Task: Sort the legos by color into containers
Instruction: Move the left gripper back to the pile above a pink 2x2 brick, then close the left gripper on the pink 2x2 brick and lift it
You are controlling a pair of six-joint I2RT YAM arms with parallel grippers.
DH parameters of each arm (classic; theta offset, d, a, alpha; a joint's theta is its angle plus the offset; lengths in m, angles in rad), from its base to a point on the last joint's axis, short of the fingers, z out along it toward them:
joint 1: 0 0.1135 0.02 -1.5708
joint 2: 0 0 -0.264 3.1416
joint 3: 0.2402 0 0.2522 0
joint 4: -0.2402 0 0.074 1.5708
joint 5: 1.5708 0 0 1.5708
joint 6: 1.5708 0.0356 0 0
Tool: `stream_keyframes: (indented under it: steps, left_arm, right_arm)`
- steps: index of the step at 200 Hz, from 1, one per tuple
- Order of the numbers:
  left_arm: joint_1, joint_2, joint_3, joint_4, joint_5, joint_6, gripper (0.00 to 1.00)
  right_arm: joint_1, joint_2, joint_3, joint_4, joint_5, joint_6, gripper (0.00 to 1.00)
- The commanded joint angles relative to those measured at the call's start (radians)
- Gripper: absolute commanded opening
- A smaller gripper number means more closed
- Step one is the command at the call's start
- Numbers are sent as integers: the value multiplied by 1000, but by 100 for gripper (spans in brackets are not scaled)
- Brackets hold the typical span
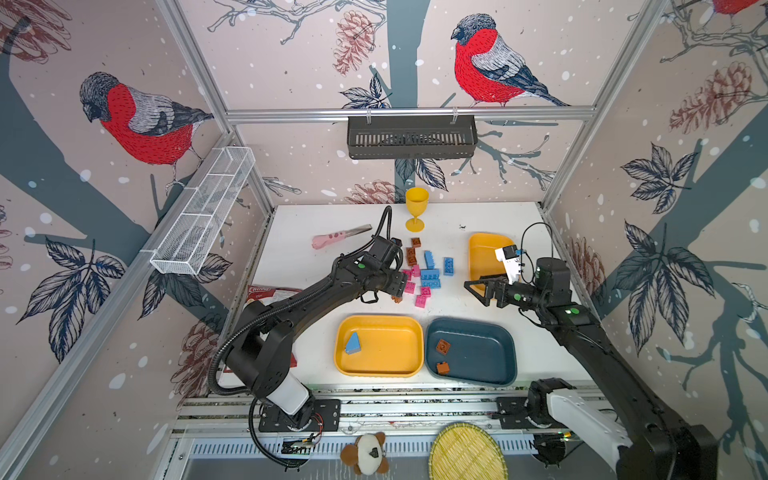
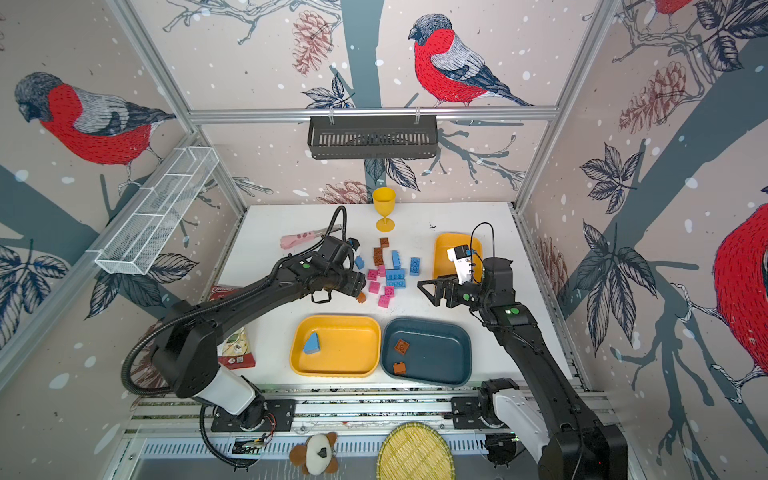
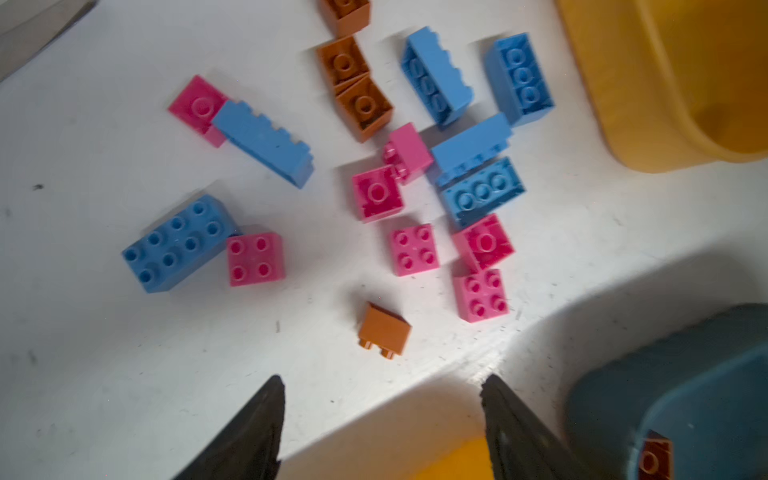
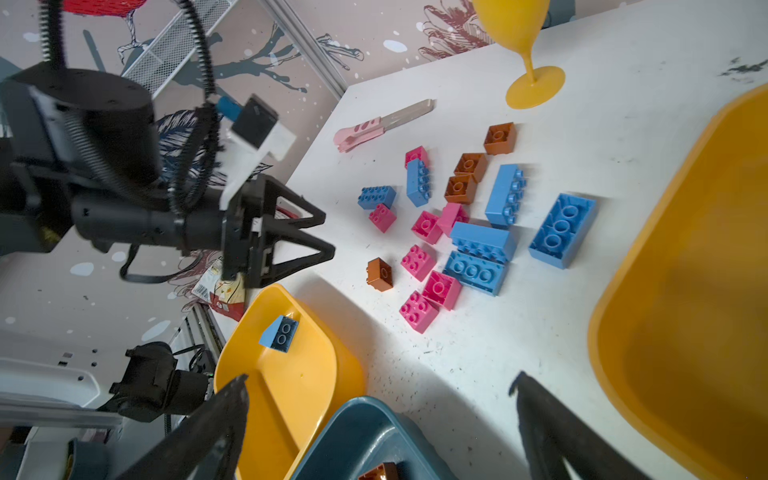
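Blue, pink and brown legos (image 1: 424,274) lie loose in mid-table. My left gripper (image 1: 400,286) (image 3: 382,382) hovers open at the pile's left edge, and a brown lego (image 3: 384,330) lies on its side on the table just beyond its tips, touching neither finger. My right gripper (image 1: 473,293) (image 4: 380,380) hangs open and empty to the right of the pile. The larger yellow container (image 1: 390,353) holds a blue wedge (image 1: 353,344). The teal container (image 1: 478,353) beside it holds two brown legos (image 1: 443,345). A smaller yellow container (image 1: 482,249) stands at the back right, partly behind the right wrist.
A yellow goblet (image 1: 416,208) and a pink-handled tool (image 1: 332,240) stand behind the pile. A snack packet (image 1: 266,293) lies under the left arm. A white wire basket (image 1: 203,212) hangs on the left wall, a black one (image 1: 411,137) on the back wall.
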Motion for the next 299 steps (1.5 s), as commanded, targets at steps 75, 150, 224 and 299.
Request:
stream_keyframes:
  steps: [75, 150, 224, 299]
  left_arm:
    - [82, 218, 33, 85, -152, -9, 74]
    - [102, 352, 91, 156, -151, 22, 60]
    - [101, 295, 121, 118, -69, 26, 32]
    - [-29, 329, 394, 157, 264, -47, 32]
  right_arm:
    - [98, 52, 19, 88, 30, 29, 99]
    - [84, 45, 22, 43, 48, -1, 99]
    - [-12, 14, 54, -31, 39, -39, 99]
    - [-186, 21, 114, -103, 17, -89, 99]
